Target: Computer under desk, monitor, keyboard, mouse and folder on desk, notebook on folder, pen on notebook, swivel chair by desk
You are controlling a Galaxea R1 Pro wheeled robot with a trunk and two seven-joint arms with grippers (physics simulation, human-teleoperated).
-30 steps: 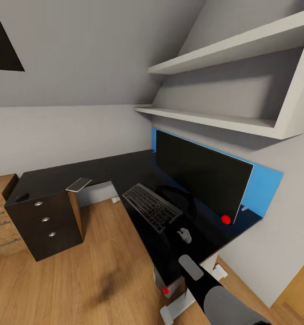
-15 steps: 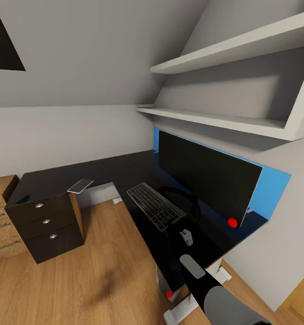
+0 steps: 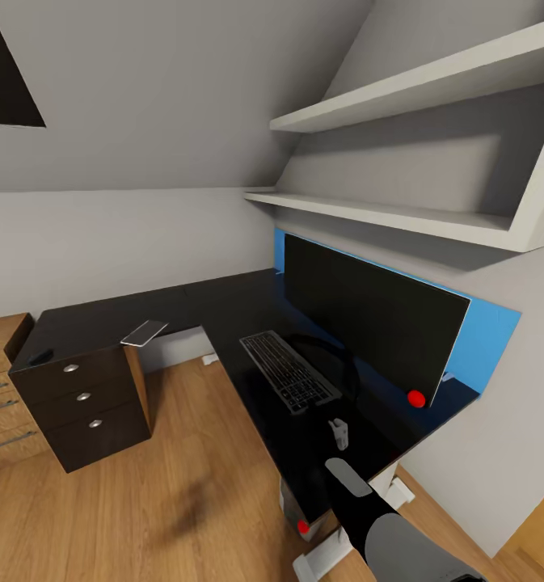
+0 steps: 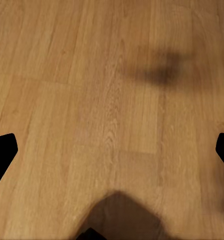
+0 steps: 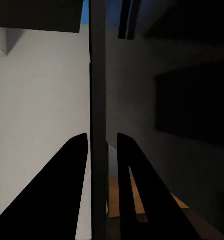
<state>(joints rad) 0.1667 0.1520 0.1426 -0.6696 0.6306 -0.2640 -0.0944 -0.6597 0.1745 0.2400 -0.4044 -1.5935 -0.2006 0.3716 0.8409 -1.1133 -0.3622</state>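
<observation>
Keyboard (image 3: 292, 372) work looked like the step in hand: the right gripper held it level just above the black desk (image 3: 183, 311), just in front of the monitor (image 3: 368, 315), running from near to far along the right wing. The monitor stood upright at the right edge against a blue panel (image 3: 486, 339) on the wall. Beneath the near end of the desk sat the computer (image 3: 304, 526), its red dot showing, so that part seemed settled.

The right gripper (image 3: 339, 432) hung over the near end of the desk, at the keyboard's near end, gripping it. In its own wrist camera the right gripper's (image 5: 99, 137) two fingers stood narrowly apart, one on either side of a thin dark edge (the keyboard, seen edge-on); they pinched it. The left gripper (image 4: 112, 150) had its jaws spread wide over bare wooden floor (image 4: 92, 75), holding nothing.

A small flat pale thing (image 3: 144, 332) rested on the far left wing, above the drawer unit (image 3: 82, 396); what it was I could not tell.

Next, I judged, the arm needed to set the keyboard down and let go of it, and the robot then to go and fetch the mouse.
</observation>
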